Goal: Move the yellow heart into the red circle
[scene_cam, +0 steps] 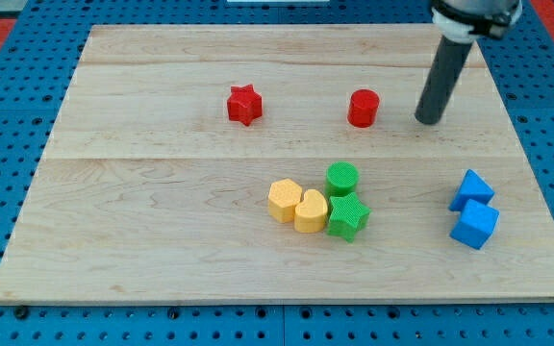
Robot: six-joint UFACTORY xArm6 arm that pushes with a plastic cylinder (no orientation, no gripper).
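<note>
Yellow heart (311,212) sits untouched, wedged between yellow hexagon (283,200) and green star (347,216); my tip (428,120), a bare gripperless rod, stands beside the red circle (363,109), so we judge the approach comes next: getting below the heart.

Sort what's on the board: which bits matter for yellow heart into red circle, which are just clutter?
Job:
- yellow heart, in the cluster at the view's lower centre
- red circle, up and to the view's right of it
- my tip, just to the view's right of the red circle, not touching

Clutter:
- yellow hexagon
- green circle
- green star
- red star
- two blue blocks
</note>
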